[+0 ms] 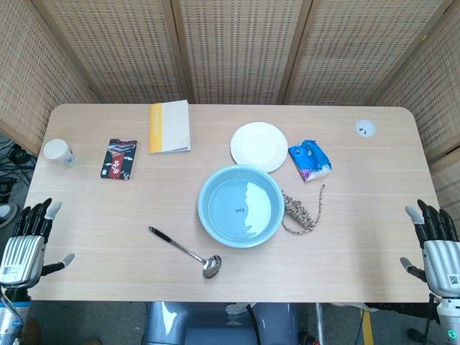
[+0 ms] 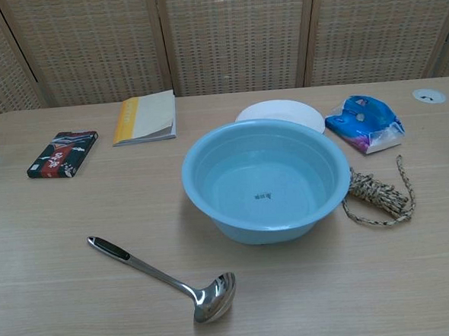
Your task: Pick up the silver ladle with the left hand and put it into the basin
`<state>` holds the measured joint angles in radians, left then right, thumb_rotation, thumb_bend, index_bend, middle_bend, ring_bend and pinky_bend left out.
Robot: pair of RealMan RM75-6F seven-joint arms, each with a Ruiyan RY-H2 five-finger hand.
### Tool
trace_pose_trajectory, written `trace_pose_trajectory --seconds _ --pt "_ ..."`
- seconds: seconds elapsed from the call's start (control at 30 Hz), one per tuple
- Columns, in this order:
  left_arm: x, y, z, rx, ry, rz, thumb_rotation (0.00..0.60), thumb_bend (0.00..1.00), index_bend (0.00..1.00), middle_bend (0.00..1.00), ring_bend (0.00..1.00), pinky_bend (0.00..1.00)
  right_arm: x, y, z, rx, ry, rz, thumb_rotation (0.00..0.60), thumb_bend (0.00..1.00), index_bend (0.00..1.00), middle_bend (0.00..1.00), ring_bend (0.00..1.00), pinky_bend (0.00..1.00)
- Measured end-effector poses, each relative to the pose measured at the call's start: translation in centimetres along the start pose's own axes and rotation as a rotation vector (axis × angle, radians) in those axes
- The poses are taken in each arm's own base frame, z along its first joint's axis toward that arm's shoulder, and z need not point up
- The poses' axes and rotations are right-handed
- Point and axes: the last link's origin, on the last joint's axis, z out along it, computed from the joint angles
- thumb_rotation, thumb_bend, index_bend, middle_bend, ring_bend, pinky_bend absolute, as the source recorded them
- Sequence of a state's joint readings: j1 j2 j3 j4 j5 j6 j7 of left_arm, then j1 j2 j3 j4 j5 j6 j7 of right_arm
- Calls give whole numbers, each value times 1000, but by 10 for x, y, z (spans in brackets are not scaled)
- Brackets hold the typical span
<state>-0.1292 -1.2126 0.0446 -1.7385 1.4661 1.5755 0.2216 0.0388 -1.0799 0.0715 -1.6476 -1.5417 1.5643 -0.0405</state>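
Ladle lies flat just left of the basin, handle pointing away toward your left hand, bowl nearest you. That hand is spread, empty, well left; reach right.

Lab-like test booth: wicker screens enclosing a table.

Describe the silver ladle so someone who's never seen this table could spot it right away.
Find the light blue basin in the middle of the wooden table. Just in front of it, toward the robot and slightly left, lies the silver ladle. It is the only shiny metal utensil there, with a black-tipped handle pointing left and its bowl nearest the table's front edge.
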Motion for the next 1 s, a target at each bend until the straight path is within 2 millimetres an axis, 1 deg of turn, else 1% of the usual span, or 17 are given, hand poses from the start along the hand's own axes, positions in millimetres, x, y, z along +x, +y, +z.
trace_pose_trajectory --seconds 0.2,0.37,0.4,0.43,0.47,0.5,0.53,0.57,0.6,0.63,0.67,0.7,0.83,0.97,1.0 --pt "-3 0 2 -9 -11 5 600 0 0 0 0 0 1 1 0 -1 -2 5 600 0 0 0 0 0" --pt "-6 8 10 -58 -30 9 600 0 0 0 0 0 1 1 1 -2 -2 13 600 0 0 0 0 0" --pt "-7 10 13 -78 -35 12 600 0 0 31 24 7 1 1 1 -2 -3 14 600 0 0 0 0 0" --pt "-8 14 17 -102 -40 16 600 0 0 101 85 37 1 1 2 -2 -3 14 600 0 0 0 0 0" --pt "-8 19 24 -141 -42 23 600 0 0 268 241 120 1 1 2 -4 -3 14 600 0 0 0 0 0" --pt "-9 24 30 -173 -42 30 600 0 0 477 449 263 1 2 3 -5 -4 14 600 0 0 0 0 0" --pt "-10 28 35 -205 -44 39 600 0 0 654 644 458 0 2 3 -6 -4 14 600 0 0 0 0 0" --pt "-12 33 42 -245 -51 53 600 0 0 736 745 591 0 2 3 -7 -4 14 600 0 0 0 0 0" --pt "-14 37 46 -273 -58 65 600 0 4 819 851 780 0 2 4 -8 -4 14 600 0 0 0 0 0" --pt "-16 41 51 -300 -65 79 600 0 29 878 924 913 0 2 4 -9 -4 13 600 0 0 0 0 0" --pt "-19 46 58 -336 -75 100 600 0 54 908 956 963 0 2 4 -10 -4 11 600 0 0 0 0 0" --pt "-22 50 63 -362 -83 118 600 0 103 939 985 998 -1 2 5 -12 -5 9 600 0 0 0 0 0" --pt "-42 68 81 -469 -130 209 600 0 293 990 1000 1000 -4 4 6 -22 -17 -2 600 0 0 0 0 0" --pt "-70 81 98 -557 -184 301 600 2 377 1000 1000 1000 -7 6 7 -35 -24 -14 600 0 0 0 0 0" --pt "-76 84 101 -571 -197 317 600 17 398 1000 1000 1000 -7 7 7 -37 -24 -15 600 0 0 0 0 0"
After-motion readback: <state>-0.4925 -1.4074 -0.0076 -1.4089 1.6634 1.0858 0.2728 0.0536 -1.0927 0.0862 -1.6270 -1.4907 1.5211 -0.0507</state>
